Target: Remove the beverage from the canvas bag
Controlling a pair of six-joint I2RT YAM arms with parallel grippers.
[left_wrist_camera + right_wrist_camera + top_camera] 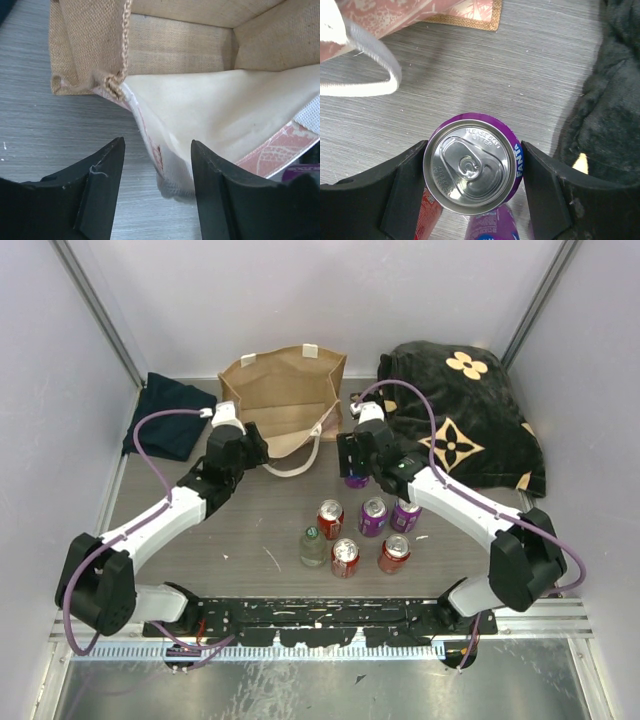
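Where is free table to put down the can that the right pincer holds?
Best looks the bare table between the left arm and the cans. Another strip lies in front of the navy cloth, left of that arm. Crowded: around the right pincer with its purple can, between bag, blanket and cans.

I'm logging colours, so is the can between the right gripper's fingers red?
No, the can in the right gripper is purple, with a silver top, as the right wrist view shows.

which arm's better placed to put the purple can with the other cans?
Right: the right gripper grips the purple can. The left gripper is open at the canvas bag.
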